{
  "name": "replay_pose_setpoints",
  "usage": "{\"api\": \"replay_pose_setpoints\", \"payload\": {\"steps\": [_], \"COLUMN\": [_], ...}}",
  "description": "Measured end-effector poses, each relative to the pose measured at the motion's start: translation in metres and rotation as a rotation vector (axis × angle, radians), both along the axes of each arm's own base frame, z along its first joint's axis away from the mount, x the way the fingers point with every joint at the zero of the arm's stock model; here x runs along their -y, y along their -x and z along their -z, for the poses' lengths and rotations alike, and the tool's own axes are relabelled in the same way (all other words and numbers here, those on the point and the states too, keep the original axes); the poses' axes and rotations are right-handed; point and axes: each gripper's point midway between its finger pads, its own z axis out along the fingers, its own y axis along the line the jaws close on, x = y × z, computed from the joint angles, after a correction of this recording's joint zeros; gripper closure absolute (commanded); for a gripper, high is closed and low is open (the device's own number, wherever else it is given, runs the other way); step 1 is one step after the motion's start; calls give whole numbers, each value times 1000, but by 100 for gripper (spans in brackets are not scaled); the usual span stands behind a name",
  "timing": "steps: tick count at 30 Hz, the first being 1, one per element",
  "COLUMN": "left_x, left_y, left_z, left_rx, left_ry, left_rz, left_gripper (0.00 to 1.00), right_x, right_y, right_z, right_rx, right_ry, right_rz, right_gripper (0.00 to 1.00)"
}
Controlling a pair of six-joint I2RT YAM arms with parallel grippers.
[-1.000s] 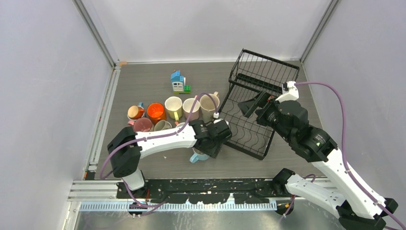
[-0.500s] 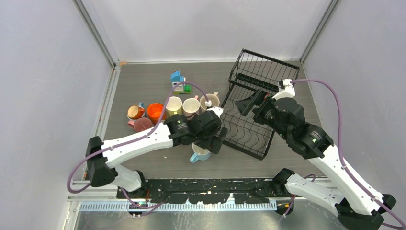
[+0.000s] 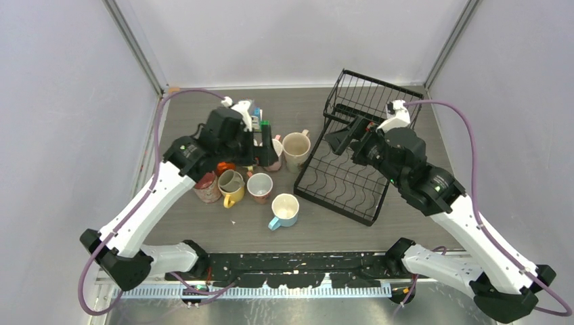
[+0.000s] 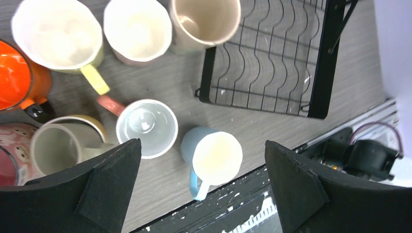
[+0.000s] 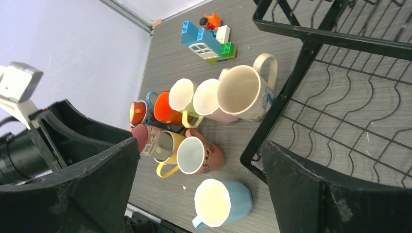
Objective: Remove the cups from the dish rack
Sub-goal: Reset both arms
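The black wire dish rack (image 3: 352, 152) stands at the right with no cups in it. The cups stand on the table to its left. A light blue cup (image 3: 285, 210) is upright nearest the front, also in the left wrist view (image 4: 214, 155) and the right wrist view (image 5: 221, 201). A pink cup (image 3: 260, 187), a yellow cup (image 3: 231, 188) with a grey one in it, and a beige cup (image 3: 296, 149) are behind it. My left gripper (image 3: 262, 143) hangs open and empty high above the cluster. My right gripper (image 3: 338, 140) is open and empty over the rack's base.
A small blue-white-green toy block house (image 5: 206, 41) sits at the back, partly behind my left wrist in the top view. An orange cup (image 4: 17, 80) and cream cups (image 4: 58, 36) crowd the left. The rack's upper shelf (image 3: 372, 95) leans back. Walls close the sides.
My left gripper has let go of the light blue cup, risen and swung back-left over the cup cluster. The cup stays upright on the table. My right gripper shifted slightly back-left.
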Motion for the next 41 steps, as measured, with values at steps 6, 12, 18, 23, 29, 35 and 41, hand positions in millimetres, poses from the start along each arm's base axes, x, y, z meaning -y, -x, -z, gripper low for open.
{"api": "replay_pose_setpoints", "payload": {"steps": [6,12,18,23,29,35,41], "left_x": [-22,-25,-27,-28,-30,-31,-34], "left_y": [-23,-22,-18,-16,-14,-11,-8], "left_z": [-7,-5,-12,-13,-11,-11,-14], "left_rx": [-22,-22,1,6,7,10,24], "left_ry": [74,113,127,129,129,130,138], "left_rz": [-64,-55,-54,-54,-54,-54,-54], "left_gripper": [0,0,0,0,0,0,0], "right_x": [-24,-36,-38,-39,-39,-38,-37], "right_y": [-16,-20,-19,-19,-19,-19,-17], "right_z": [11,25,21,19,19,17,15], "right_rx": [-30,-67,-54,-50,-46,-43,-37], "right_ry": [35,58,47,40,34,31,27], "right_rz": [-56,-92,-102,-105,-104,-104,-104], "right_gripper": [0,0,0,0,0,0,0]}}
